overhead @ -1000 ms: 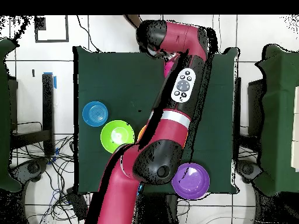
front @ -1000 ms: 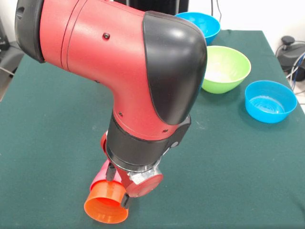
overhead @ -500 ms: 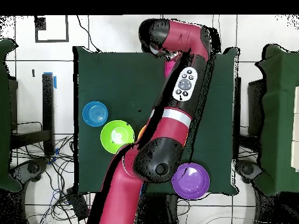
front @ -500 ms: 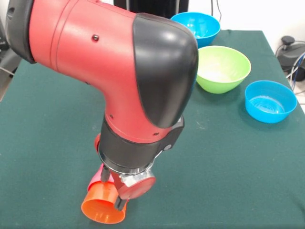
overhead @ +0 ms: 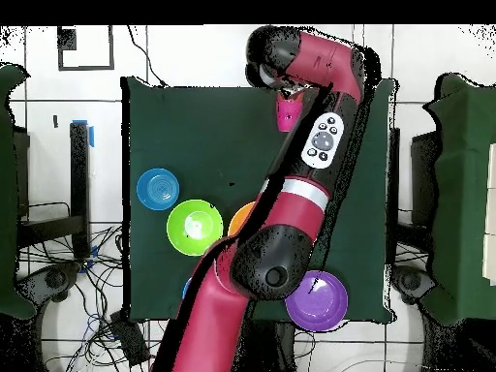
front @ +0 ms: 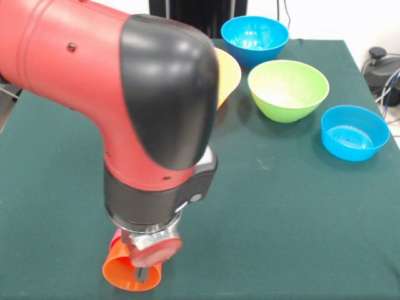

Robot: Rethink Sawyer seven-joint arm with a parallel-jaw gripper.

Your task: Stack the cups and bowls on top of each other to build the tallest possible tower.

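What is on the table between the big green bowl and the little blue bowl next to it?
Nothing: in the front view only bare green cloth lies between the green bowl and the blue bowl.

Arm bent low at the desk's front edge
The red and black arm (front: 125,106) angles steeply down; its gripper (front: 139,270) is mostly hidden beneath the wrist.

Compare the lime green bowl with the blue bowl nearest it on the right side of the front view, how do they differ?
The lime green bowl is clearly wider than the right-hand blue bowl. The green one looks smooth inside, while the blue one shows ringed ridges at its bottom. The green bowl sits farther back on the table; the blue one sits nearer the camera, by the table's edge. Both stand upright, open side up, empty and apart.
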